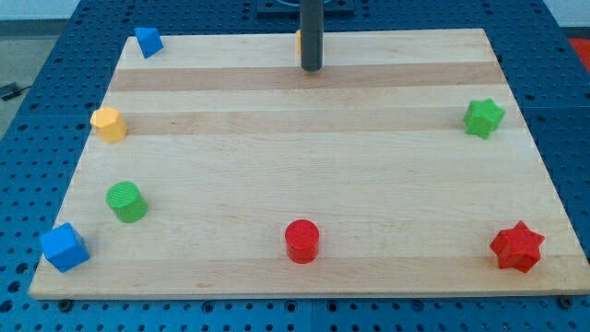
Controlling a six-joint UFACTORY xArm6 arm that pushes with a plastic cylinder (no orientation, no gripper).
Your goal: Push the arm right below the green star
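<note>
Red cylinder (301,241) nearest us; our tip (311,69), no hand to judge, sits well left of green star (483,118).

A robotics lab bench. A pale wooden worktop (304,184) lies on a blue metal base plate (55,55) drilled with a regular grid of mounting holes, the kind used for fixing test equipment. Small, brightly coloured plastic blocks sit scattered near the board's edges, and a dark rod hangs from above.
</note>
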